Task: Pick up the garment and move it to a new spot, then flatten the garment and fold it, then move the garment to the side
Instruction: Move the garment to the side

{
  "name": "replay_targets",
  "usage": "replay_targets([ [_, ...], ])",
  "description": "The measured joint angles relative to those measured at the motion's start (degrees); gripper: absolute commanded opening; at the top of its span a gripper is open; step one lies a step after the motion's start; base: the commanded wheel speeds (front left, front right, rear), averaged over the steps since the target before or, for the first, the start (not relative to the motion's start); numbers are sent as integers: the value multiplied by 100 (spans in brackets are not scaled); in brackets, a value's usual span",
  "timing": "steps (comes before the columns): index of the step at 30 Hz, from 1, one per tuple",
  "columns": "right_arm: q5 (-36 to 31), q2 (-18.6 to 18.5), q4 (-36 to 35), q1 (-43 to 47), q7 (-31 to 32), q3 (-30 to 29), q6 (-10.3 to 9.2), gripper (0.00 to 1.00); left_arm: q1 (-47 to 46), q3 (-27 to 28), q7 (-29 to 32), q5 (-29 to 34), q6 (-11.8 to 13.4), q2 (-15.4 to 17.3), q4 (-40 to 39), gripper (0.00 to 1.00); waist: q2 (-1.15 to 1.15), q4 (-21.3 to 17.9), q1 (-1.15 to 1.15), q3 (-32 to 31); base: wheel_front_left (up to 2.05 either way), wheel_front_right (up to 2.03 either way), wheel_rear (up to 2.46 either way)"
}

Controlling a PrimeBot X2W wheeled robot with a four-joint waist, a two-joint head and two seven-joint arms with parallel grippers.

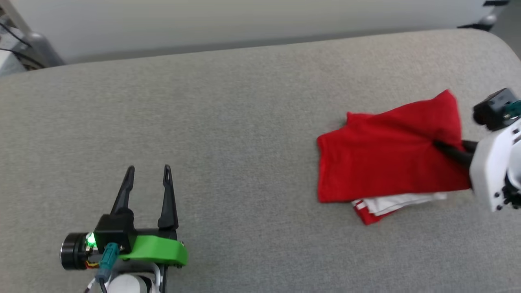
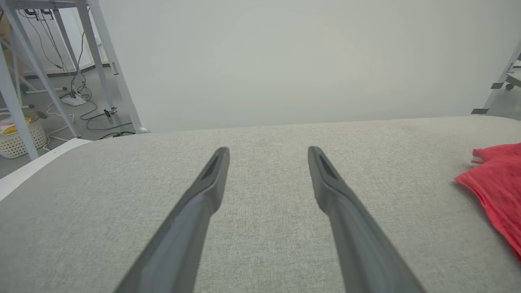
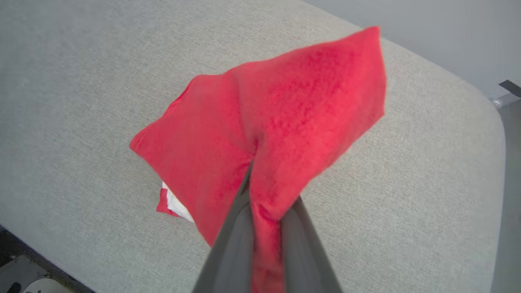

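The garment is a folded red bundle on the right side of the grey padded table, with a white sleeve and striped trim sticking out at its near edge. My right gripper comes in from the right and is shut on the garment's right edge. In the right wrist view the red cloth is pinched between the two dark fingers and its far corner lifts off the table. My left gripper rests open at the lower left, far from the garment, and in the left wrist view its fingers stand apart over bare table.
The table's rounded far-right corner is close to the garment. A pale wall runs behind the table. At the far left of the left wrist view are metal frame legs, cables and a white basket on the floor.
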Motion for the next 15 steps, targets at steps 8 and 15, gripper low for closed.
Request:
replay_targets([
  [8,-363,-385,1029,-537,-282,-400,0,0,-446,58,0,124,-4,135,-326,100,0,-303,0,698,0,0,0],
  [15,-686,-635,2157,-1036,-517,-638,0,0,-781,58,0,193,-35,246,-599,100,0,-364,0,1403,0,0,0],
])
